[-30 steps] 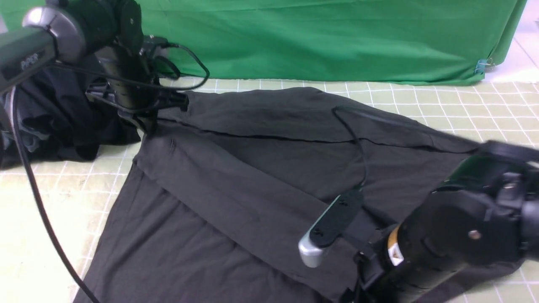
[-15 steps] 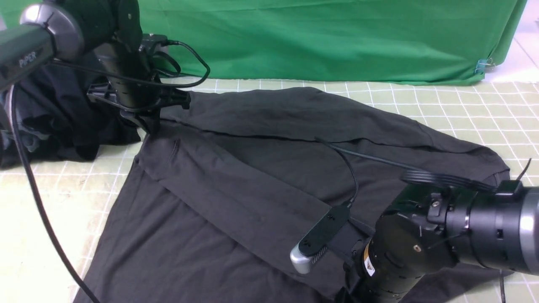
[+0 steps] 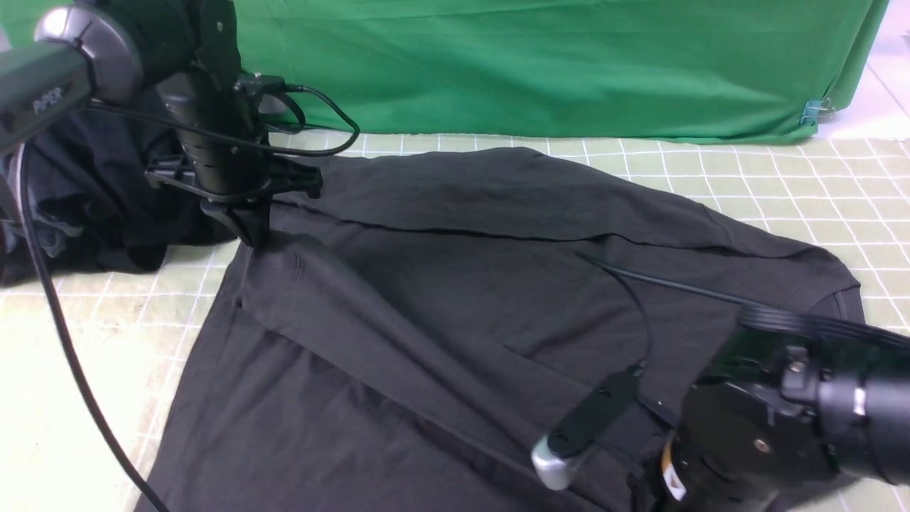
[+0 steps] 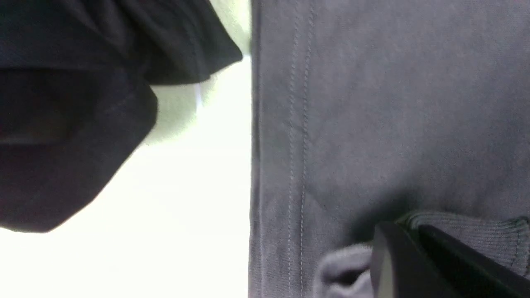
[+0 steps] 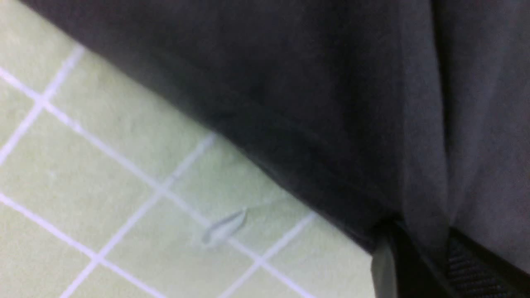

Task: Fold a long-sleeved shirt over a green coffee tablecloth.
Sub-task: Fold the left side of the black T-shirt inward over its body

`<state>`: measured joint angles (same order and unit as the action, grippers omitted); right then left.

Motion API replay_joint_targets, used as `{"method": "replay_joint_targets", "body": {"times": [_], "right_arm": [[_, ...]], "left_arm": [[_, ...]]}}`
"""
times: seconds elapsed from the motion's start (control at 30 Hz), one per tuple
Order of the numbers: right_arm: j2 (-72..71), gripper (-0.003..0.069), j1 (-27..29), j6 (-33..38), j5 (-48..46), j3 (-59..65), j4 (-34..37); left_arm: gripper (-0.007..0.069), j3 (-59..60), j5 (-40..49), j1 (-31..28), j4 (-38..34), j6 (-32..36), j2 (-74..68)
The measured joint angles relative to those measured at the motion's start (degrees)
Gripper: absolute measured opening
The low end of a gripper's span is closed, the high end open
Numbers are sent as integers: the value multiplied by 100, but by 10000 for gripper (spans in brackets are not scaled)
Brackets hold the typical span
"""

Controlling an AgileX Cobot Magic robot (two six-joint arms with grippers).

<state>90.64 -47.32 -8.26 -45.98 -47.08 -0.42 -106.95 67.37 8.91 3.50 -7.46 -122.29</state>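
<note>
The main risk, I think, is a thin grip. The right pincer (image 5: 420, 252) is closed on only a small pinch of the large charcoal-grey long-sleeved shirt (image 3: 462, 306), right at its edge. The fabric may slip out when the arm lifts, or only the top layer may rise and the fold becomes crooked. The left pincer (image 3: 252, 231) is also closed, on a ribbed band of the shirt, probably a cuff. If the two arms do not move together, the shirt may stretch between them or drag and wrinkle the wide pale yellow-green tablecloth with white grid lines (image 3: 782, 185). The blacker bundle of clothes (image 3: 106, 206) lies just beside the left pincer, on its outer side, and could be caught.

The shirt lies spread on the counter between both pincers, partly folded already. Its far left corner is under the left pincer and its near right edge is in the right pincer. Past that edge there is only bare tablecloth.
</note>
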Motion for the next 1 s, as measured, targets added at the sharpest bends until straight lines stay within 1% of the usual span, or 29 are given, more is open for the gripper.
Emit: {"method": "replay_joint_targets", "body": {"times": [0.13, 0.2, 0.23, 0.27, 0.3, 0.37, 0.4, 0.47, 0.5, 0.53, 0.57, 0.6, 0.73, 0.87, 0.93, 1.0], "right_arm": [[-116, 36, 0, -62, 14, 75, 42], [-121, 46, 0, -76, 26, 91, 42], [-121, 74, 0, -101, 33, 102, 99], [-121, 74, 0, -106, 33, 102, 99], [-121, 113, 0, -105, -2, 105, 166], [-121, 221, 0, -105, -192, 109, 246], [-121, 262, 0, -105, -266, 109, 254], [-138, 322, 0, -105, -405, 109, 260], [-137, 328, 0, -105, -425, 109, 260], [-199, 368, 0, -98, -565, 109, 281], [-210, 373, 0, -93, -586, 109, 281], [-331, 394, 0, -51, -714, 109, 298], [-967, 411, 0, 24, -736, 109, 272], [-1661, 412, 0, 24, -674, 109, 250], [-2000, 412, 0, 14, -642, 109, 226], [-2288, 412, 0, -82, -629, 109, 166]], "left_arm": [[4, 0, 13, 0, -29, 0, 0], [4, 0, 13, 0, -33, 8, 0], [4, 0, 13, 0, -33, 23, 0], [4, 0, 13, 0, -33, 23, 0], [4, 0, 13, 0, -25, 23, 0], [4, 0, -11, 0, 143, 23, 0], [4, 0, -11, 0, 207, 23, 0], [4, 0, -12, 0, 283, 34, 0], [4, 0, -19, 0, 297, 42, 0], [4, 0, -38, 0, 316, 73, 0], [4, 0, -50, 0, 322, 81, 0], [4, 0, -113, 0, 323, 158, 0], [11, 0, -296, 0, 329, 216, 0], [52, 0, -416, 0, 390, 250, 0], [108, 0, -416, 0, 530, 255, 0], [188, 0, -416, 0, 653, 187, 0]]}}
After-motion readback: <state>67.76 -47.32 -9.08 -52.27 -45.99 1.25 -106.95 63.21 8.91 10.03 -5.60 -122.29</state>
